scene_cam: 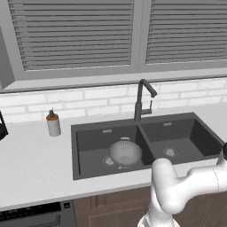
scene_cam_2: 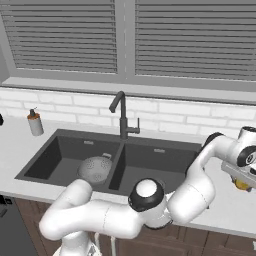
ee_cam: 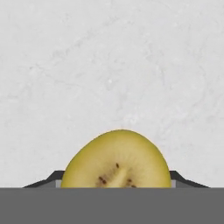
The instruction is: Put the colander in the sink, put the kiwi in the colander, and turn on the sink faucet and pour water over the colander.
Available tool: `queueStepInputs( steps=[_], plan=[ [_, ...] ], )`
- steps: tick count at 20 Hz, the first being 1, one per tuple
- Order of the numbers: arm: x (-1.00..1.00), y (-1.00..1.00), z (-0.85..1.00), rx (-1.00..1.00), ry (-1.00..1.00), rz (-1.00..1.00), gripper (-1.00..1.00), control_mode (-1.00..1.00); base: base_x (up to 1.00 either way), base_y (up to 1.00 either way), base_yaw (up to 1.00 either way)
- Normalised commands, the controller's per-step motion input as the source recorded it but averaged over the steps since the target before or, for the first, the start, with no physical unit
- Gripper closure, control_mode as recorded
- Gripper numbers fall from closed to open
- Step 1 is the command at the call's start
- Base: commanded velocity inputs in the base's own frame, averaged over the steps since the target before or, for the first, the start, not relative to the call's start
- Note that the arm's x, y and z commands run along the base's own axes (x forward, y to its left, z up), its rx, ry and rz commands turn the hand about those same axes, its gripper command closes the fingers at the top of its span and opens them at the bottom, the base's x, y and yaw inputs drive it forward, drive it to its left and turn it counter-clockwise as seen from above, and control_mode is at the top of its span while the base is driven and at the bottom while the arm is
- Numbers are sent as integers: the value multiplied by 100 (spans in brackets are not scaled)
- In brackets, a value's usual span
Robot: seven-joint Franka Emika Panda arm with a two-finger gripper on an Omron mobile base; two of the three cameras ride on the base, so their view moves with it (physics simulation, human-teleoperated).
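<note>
My gripper (scene_cam_2: 243,184) is closing around the kiwi (ee_cam: 117,161), its two dark fingertips pressing the yellow-green fruit from either side, so I am judging it held rather than merely straddled. In the right base view the hand is hanging over the white marble counter (scene_cam_2: 227,210) out past the right edge of the sink (scene_cam_2: 165,172), with the kiwi showing as a small golden lump beneath it; whether the fruit is already clear of the stone I cannot tell. The colander (scene_cam: 125,153) is already sitting in the larger left basin, near the divider, leaning a little, so the first step is looking done and the kiwi transfer is the step in hand. Next I am expecting to lift, swing left across the right basin and under the sink faucet (scene_cam: 142,100), and let go low over the colander's bowl. No water is running yet.
</note>
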Motion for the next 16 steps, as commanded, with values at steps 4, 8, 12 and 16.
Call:
queueStepInputs(
  steps=[4,8,12,16],
  plan=[
    [-42,77,0,0,2,19,100,-100,0,0,0],
    [-28,78,5,0,9,18,100,-100,0,0,0],
    [-16,84,9,0,10,20,100,-100,0,0,0],
    [-5,89,10,0,11,17,100,-100,0,0,0]
  ],
)
